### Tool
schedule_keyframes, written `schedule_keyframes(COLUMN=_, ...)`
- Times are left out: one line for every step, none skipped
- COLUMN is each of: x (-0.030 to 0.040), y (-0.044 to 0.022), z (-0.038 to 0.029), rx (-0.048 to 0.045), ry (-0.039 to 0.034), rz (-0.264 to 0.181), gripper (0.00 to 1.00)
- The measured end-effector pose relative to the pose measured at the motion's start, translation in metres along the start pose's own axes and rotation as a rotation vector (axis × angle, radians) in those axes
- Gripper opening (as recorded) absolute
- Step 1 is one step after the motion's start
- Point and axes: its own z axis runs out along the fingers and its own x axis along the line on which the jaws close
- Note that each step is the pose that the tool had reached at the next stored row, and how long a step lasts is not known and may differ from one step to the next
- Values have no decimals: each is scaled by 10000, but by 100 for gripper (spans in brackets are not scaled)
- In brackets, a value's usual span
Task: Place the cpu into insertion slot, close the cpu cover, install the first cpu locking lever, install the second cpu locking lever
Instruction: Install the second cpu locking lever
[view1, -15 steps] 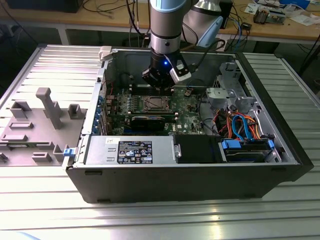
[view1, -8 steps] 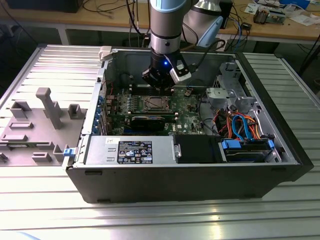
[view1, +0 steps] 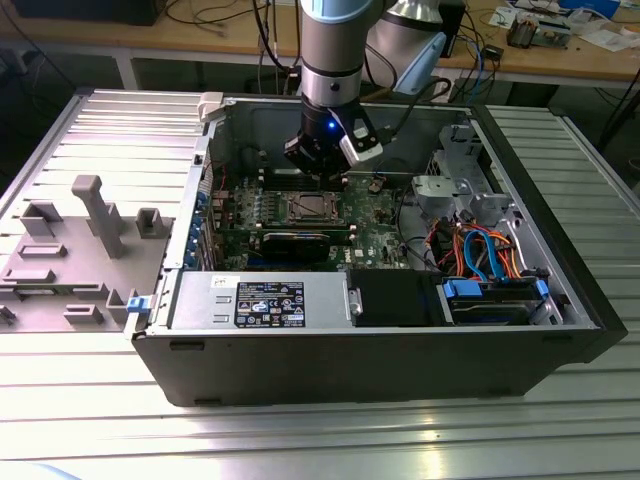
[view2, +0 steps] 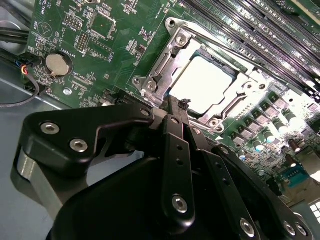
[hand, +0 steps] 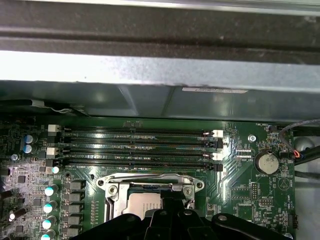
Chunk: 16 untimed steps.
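in the second wrist view the gripper (view2: 184, 106) hangs nearest the camera, its black fingers drawn together to a narrow tip with nothing between them, the tip just over the near rim of the insertion slot (view2: 172, 50). just beyond it the cpu (view2: 202, 85) already lies flat in the socket, its pale metal top framed by the cpu cover (view2: 165, 62), which looks laid down around it. so placing appears done and the cover closed or nearly so; the step in hand is, i judge, the first locking lever. that calls for the closed tip to catch a thin wire lever at the socket's edge and press it under its hook; which lever is latched i cannot tell. farther back run the long memory slots (view2: 260, 30). in the exterior view the motherboard (view1: 375, 225) sits toward the far wall of the computer case (view1: 400, 350).
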Motion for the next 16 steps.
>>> schedule_keyframes(x=0, y=-3, z=-1, rx=2, ry=1, rz=0, gripper=11)
schedule_keyframes(x=0, y=-11, z=-1, rx=1, ry=0, rz=-1, gripper=11)
schedule_keyframes(x=1, y=-16, z=-1, rx=1, ry=1, rz=0, gripper=11)
schedule_keyframes(x=1, y=-27, z=-1, rx=0, ry=-1, rz=1, gripper=11)
schedule_keyframes(x=1, y=-28, z=-1, rx=0, ry=0, rz=2, gripper=11)
schedule_keyframes(x=1, y=-29, z=-2, rx=1, ry=0, rz=0, gripper=11)
schedule_keyframes(x=1, y=-29, z=-2, rx=1, ry=0, rz=0, gripper=11)
schedule_keyframes(x=1, y=-29, z=-2, rx=1, ry=0, rz=0, gripper=11)
schedule_keyframes(x=1, y=-30, z=-3, rx=0, ry=0, rz=0, gripper=11)
schedule_keyframes(x=1, y=-29, z=-6, rx=1, ry=0, rz=0, gripper=11)
schedule_keyframes(x=1, y=-29, z=-10, rx=1, ry=1, rz=1, gripper=11)
schedule_keyframes(x=0, y=-28, z=-20, rx=1, ry=0, rz=1, gripper=11)
schedule_keyframes(x=0, y=-28, z=-25, rx=1, ry=0, rz=0, gripper=11)
schedule_keyframes(x=0, y=-27, z=-31, rx=0, ry=0, rz=0, gripper=11)
schedule_keyframes(x=-1, y=-26, z=-35, rx=-2, ry=-2, rz=0, gripper=11)
schedule_keyframes(x=-1, y=-26, z=-35, rx=-2, ry=-2, rz=0, gripper=11)
